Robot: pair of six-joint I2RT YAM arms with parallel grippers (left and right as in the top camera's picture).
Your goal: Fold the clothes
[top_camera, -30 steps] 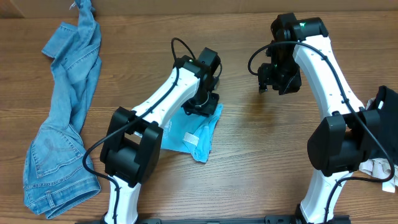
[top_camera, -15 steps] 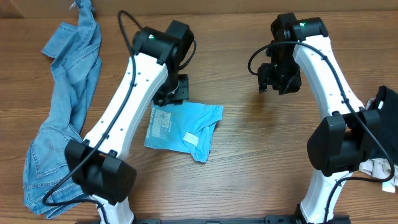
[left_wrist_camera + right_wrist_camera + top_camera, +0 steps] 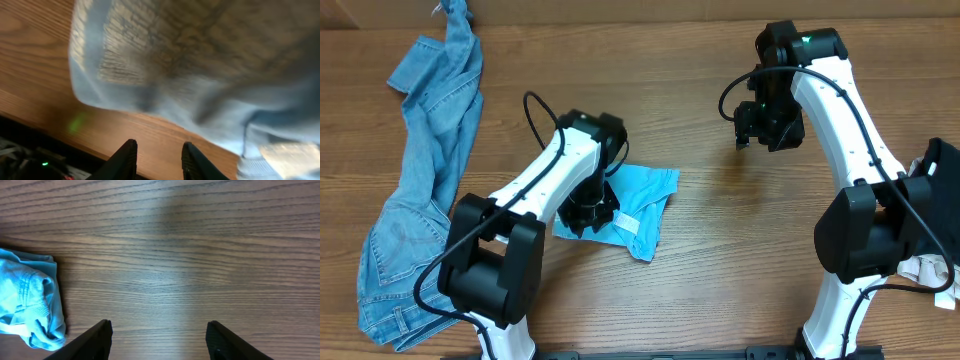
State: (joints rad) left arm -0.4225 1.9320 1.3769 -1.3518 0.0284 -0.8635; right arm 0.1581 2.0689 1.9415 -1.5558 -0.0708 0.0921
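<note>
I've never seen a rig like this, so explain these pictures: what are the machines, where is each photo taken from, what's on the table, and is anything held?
These are two white-and-black robot arms at a wooden table, each ending in a two-finger gripper. The wide picture comes from a fixed camera overhead. The other two come from cameras on the wrists; the dark prongs at the bottom are that gripper's own fingers. On the table lie a folded light sky-blue cotton T-shirt with lettering and crumpled blue denim jeans. The left gripper is low over the T-shirt; its picture is blurred. The right gripper hangs over bare wood. Both are open and hold nothing.
</note>
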